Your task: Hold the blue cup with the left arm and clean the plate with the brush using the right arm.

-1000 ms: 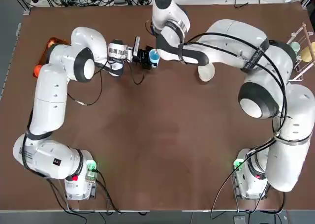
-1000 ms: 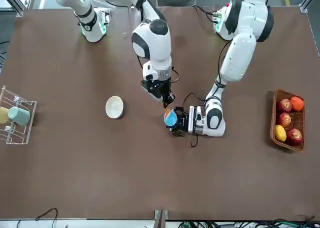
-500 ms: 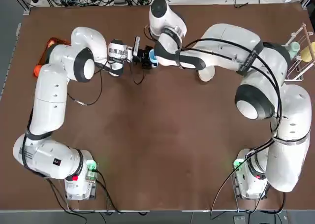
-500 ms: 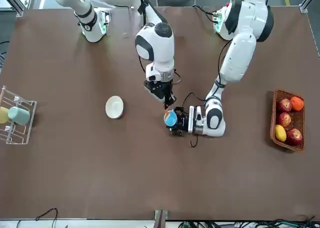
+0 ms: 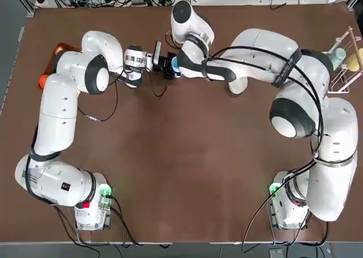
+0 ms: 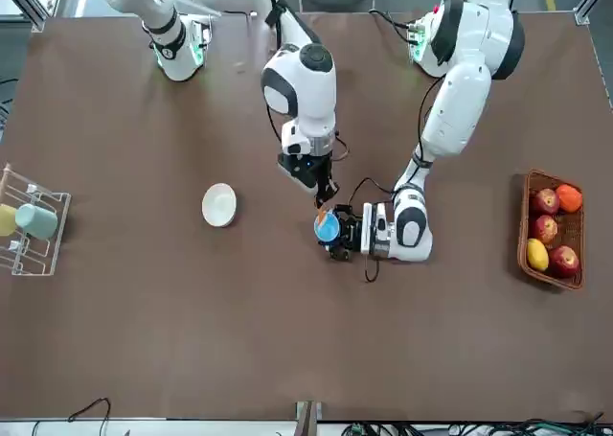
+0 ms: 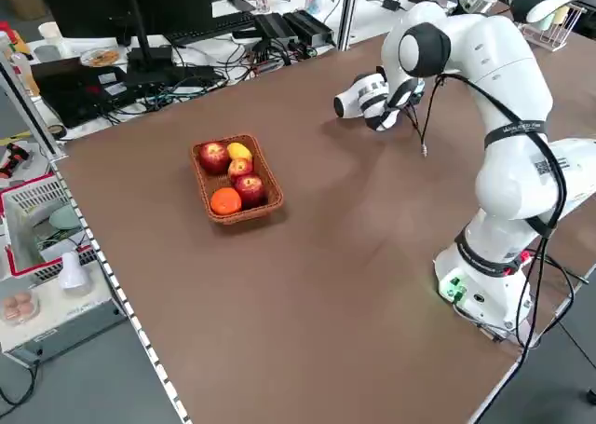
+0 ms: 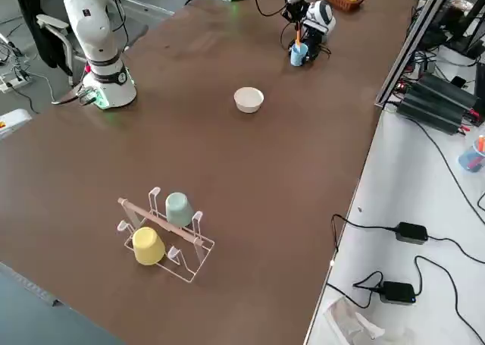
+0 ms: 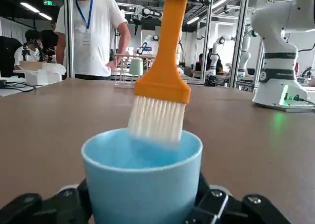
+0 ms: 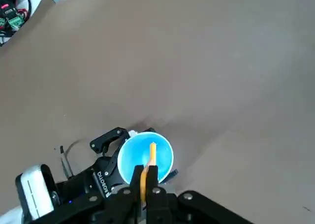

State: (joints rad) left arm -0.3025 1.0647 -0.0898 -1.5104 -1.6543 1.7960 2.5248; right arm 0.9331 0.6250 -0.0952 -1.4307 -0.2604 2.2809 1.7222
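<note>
The blue cup is held upright above the table between the left gripper's jaws, the brush hanging bristles-down just above its mouth from the right gripper, with the plate well apart beside them.

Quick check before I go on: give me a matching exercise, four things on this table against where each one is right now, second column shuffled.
Things:
1. brush
2. blue cup
3. plate
4. teal cup

Places:
A. hanging on the wire rack
B. clamped in the left gripper
C. alone on bare table, nothing touching it
D. held upright by the right gripper, bristles at the blue cup's mouth

Pairs: 1-D, 2-B, 3-C, 4-A
</note>
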